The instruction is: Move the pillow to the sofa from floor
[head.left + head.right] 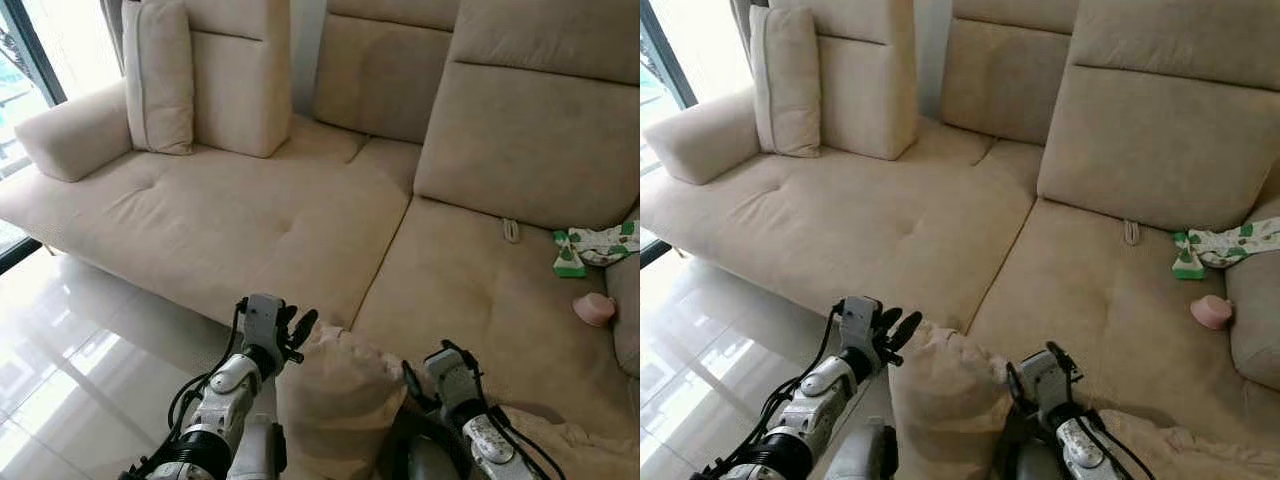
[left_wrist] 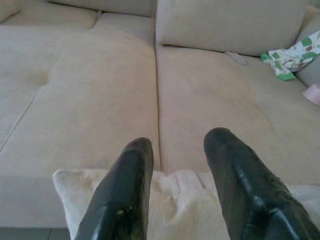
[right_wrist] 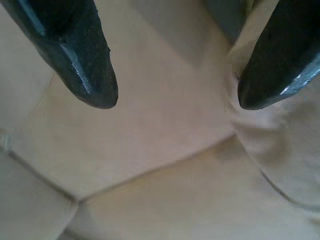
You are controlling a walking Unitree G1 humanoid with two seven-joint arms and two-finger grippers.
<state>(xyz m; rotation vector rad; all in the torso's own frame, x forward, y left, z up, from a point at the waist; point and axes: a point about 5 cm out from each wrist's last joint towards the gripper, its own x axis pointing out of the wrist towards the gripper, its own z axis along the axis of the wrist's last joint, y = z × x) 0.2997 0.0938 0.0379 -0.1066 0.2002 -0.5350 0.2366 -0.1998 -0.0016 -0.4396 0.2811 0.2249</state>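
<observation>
A beige pillow (image 1: pixel 335 400) is held up in front of the sofa's front edge, between my two arms. My left gripper (image 1: pixel 297 335) stands open against the pillow's upper left corner. In the left wrist view its fingers (image 2: pixel 127 190) spread over the pillow's top edge (image 2: pixel 180 210). On the pillow's right side my right gripper (image 1: pixel 413 382) is open too, and creased fabric lies by one fingertip (image 3: pixel 280 75). The wide beige sofa (image 1: pixel 250 220) stretches just beyond the pillow.
An upright cushion (image 1: pixel 158 75) leans at the sofa's left end. A green and white cloth (image 1: pixel 595 245) and a small pink object (image 1: pixel 594 308) lie on the right seat. Glossy floor tiles (image 1: pixel 60 360) and a window are on the left. Beige fabric (image 1: pixel 570 445) bunches at lower right.
</observation>
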